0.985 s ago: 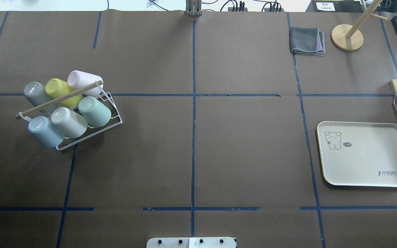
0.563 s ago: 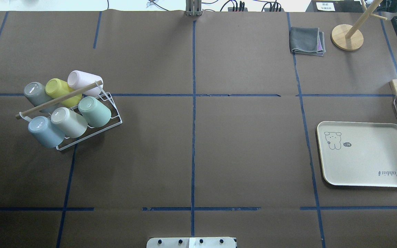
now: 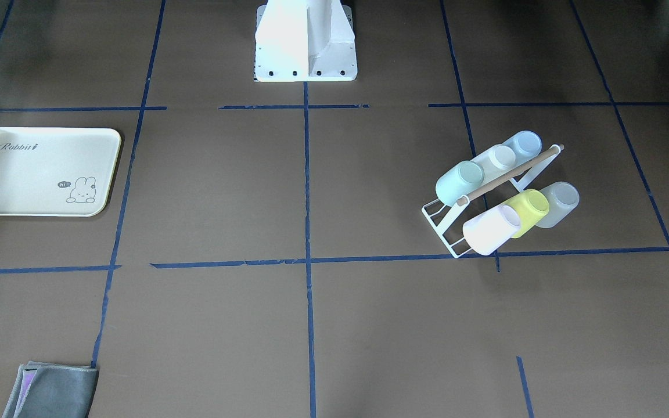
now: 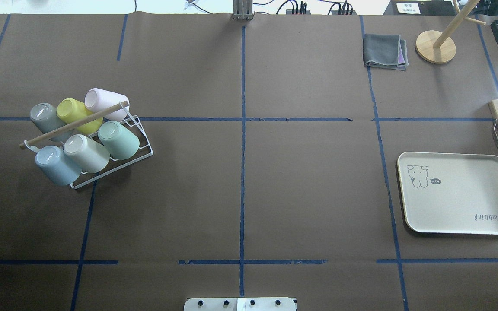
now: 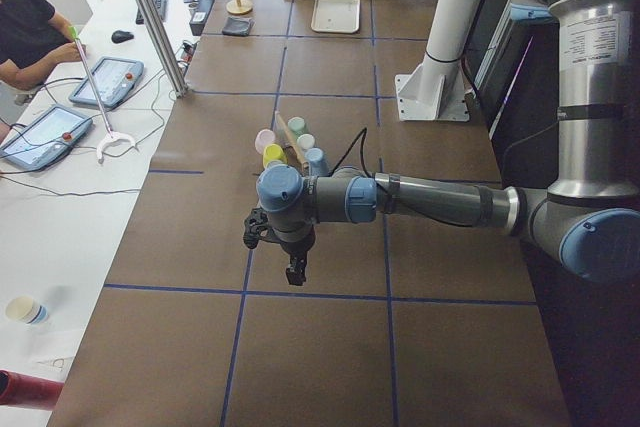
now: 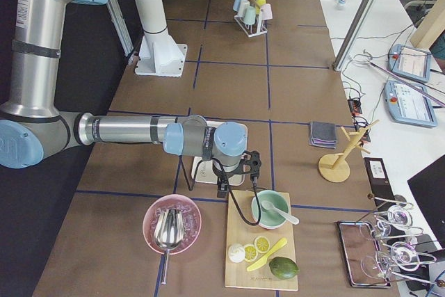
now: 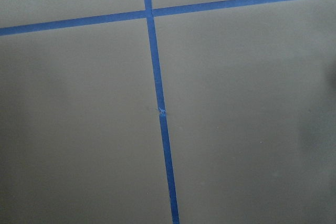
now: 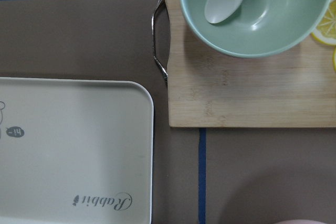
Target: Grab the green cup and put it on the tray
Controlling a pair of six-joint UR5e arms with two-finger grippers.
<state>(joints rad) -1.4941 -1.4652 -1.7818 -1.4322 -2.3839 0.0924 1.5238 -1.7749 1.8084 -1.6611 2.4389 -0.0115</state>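
Note:
The green cup (image 4: 119, 140) is pale mint and sits tilted, bottom up, on a white wire rack (image 4: 145, 149) at the table's left. It also shows in the front-facing view (image 3: 458, 182). The cream tray (image 4: 458, 203) with "Rabbit" script lies empty at the right, and also shows in the right wrist view (image 8: 73, 150). My left gripper (image 5: 297, 269) hangs above bare table, apart from the rack. My right gripper (image 6: 222, 186) hangs over the tray's edge by the cutting board. Both show only in side views, and both are open.
The rack also holds yellow-green (image 4: 76, 113), pink (image 4: 104, 101), grey, cream and light blue (image 4: 56, 165) cups under a wooden rod. A cutting board (image 8: 247, 93) with a green bowl (image 8: 257, 9) lies beside the tray. A grey cloth (image 4: 385, 52) and wooden stand (image 4: 435, 46) sit far right.

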